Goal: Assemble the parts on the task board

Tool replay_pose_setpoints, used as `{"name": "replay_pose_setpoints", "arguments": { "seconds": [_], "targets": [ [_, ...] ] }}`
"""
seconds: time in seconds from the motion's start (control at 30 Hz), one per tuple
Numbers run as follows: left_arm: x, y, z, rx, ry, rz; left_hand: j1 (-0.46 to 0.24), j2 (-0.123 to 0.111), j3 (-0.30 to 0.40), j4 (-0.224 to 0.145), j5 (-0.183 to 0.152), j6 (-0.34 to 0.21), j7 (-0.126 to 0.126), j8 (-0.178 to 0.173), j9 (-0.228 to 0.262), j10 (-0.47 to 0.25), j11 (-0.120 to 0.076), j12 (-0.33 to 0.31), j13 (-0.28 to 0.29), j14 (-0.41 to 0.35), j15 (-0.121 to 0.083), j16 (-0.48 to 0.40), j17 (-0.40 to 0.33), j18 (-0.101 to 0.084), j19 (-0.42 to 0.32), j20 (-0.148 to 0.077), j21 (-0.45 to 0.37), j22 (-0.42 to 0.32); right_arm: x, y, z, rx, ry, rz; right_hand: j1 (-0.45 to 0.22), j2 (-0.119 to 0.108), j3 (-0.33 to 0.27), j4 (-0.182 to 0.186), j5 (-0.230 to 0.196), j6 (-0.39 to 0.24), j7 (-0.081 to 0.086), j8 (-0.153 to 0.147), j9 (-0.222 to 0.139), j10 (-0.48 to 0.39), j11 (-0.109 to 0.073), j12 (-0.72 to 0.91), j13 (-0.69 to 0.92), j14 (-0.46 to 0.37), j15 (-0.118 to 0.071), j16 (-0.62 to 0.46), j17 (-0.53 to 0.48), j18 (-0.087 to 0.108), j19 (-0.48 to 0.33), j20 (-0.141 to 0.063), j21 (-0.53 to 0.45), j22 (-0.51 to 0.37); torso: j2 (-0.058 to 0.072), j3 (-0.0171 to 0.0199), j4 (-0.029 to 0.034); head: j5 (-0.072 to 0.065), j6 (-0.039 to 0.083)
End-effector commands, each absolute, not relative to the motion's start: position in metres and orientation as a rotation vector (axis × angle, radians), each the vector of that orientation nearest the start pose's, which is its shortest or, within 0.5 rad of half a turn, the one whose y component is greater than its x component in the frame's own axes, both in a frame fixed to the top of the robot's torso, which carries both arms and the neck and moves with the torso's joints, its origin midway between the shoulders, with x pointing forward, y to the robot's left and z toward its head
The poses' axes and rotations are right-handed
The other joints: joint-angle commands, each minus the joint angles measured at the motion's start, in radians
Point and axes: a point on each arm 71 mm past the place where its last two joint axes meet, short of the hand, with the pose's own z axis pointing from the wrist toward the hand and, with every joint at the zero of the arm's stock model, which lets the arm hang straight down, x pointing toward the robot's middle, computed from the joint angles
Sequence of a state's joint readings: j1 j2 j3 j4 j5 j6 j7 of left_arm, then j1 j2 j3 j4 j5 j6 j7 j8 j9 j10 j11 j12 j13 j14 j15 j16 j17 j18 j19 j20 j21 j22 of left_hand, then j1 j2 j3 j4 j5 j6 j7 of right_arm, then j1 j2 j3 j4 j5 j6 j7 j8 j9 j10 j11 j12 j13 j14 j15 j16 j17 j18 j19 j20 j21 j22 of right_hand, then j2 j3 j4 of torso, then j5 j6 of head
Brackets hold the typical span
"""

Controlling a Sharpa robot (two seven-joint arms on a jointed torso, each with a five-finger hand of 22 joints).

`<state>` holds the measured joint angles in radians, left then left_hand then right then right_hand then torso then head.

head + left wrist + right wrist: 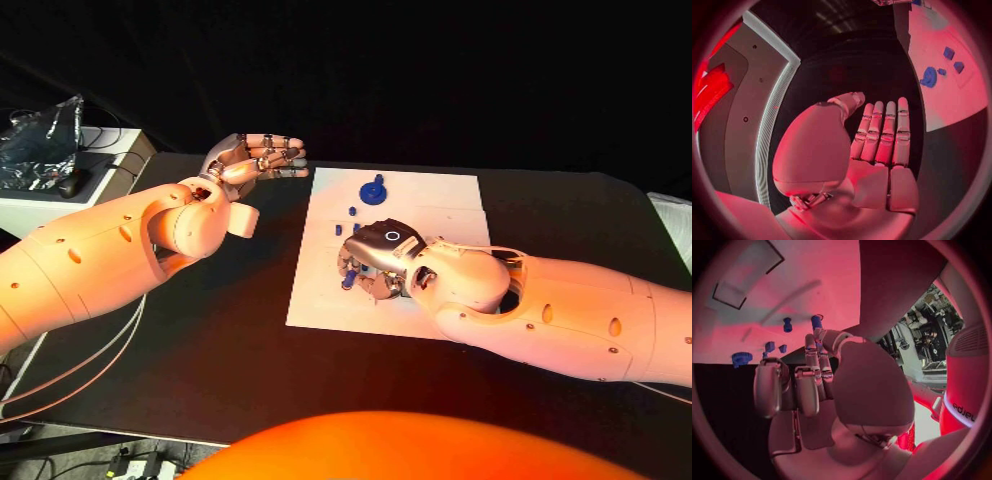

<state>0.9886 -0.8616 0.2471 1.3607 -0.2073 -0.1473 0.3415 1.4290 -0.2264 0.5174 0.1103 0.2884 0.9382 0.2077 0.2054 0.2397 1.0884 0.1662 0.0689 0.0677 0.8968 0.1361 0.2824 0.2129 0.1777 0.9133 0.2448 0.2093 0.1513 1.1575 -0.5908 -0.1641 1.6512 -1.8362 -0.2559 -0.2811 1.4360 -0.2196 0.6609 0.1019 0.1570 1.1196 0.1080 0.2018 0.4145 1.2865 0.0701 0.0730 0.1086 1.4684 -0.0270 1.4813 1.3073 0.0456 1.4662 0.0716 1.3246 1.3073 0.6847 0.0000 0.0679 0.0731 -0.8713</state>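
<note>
Right hand (378, 262) lies over the near middle of the board (433, 200), fingers (807, 385) curled downward; a blue part (348, 281) is held at the fingertips. In the right wrist view a blue peg (816, 321) is held between the thumb and fingertips and a second peg (787, 324) stands a little apart from it. The board, a white plate, rests on the black tabletop (577, 210). Beyond the right hand three small blue pieces lie on the board: one at (353, 210) and two side by side (346, 229). Farther still, near the far edge, a round blue wheel (374, 190) with an upright stem. Left hand (257, 160) hovers off the board's far left corner, over the tabletop, fingers (882, 135) straight and side by side, holding nothing. At the far left, a clear plastic bag (43, 145) lies on a white stand beside the tabletop.
</note>
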Motion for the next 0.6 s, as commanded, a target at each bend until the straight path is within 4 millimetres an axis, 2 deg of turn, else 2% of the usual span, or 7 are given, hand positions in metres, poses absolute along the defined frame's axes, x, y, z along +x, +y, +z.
{"name": "replay_pose_setpoints", "arguments": {
  "seconds": [0.03,0.6],
  "targets": [
    [0.5089,0.2686,-0.1922,-1.066,1.371,-1.545,0.008,0.004,0.000,-0.006,0.002,0.005,0.002,0.005,-0.002,0.000,0.000,0.000,0.000,0.002,0.005,-0.005,0.001,0.004,0.006,0.002,-0.007,-0.001,0.4042,-0.0454,-0.2287,-0.682,1.641,0.677,-0.001,0.010,0.005,-0.003,0.002,0.005,0.003,0.004,0.022,0.028,-0.026,0.005,0.001,0.058,-0.006,0.001,0.044,0.000,0.055,-0.008,-0.003,0.178,0.000,-0.0004,0.0005,0.000,-0.001],
    [0.5087,0.2690,-0.1920,-1.066,1.371,-1.544,0.008,0.004,0.000,-0.006,0.002,0.005,0.002,0.005,-0.002,0.000,0.000,0.000,0.000,0.002,0.005,-0.005,0.001,0.004,0.006,0.002,-0.007,-0.001,0.4038,-0.0429,-0.2327,-0.689,1.651,0.674,-0.003,0.010,0.005,-0.004,0.002,0.004,0.003,0.004,0.023,0.028,-0.026,0.005,0.001,0.058,-0.006,0.001,0.044,0.000,0.055,-0.008,-0.002,0.178,0.001,-0.0001,-0.0002,0.005,-0.001]
  ]
}}
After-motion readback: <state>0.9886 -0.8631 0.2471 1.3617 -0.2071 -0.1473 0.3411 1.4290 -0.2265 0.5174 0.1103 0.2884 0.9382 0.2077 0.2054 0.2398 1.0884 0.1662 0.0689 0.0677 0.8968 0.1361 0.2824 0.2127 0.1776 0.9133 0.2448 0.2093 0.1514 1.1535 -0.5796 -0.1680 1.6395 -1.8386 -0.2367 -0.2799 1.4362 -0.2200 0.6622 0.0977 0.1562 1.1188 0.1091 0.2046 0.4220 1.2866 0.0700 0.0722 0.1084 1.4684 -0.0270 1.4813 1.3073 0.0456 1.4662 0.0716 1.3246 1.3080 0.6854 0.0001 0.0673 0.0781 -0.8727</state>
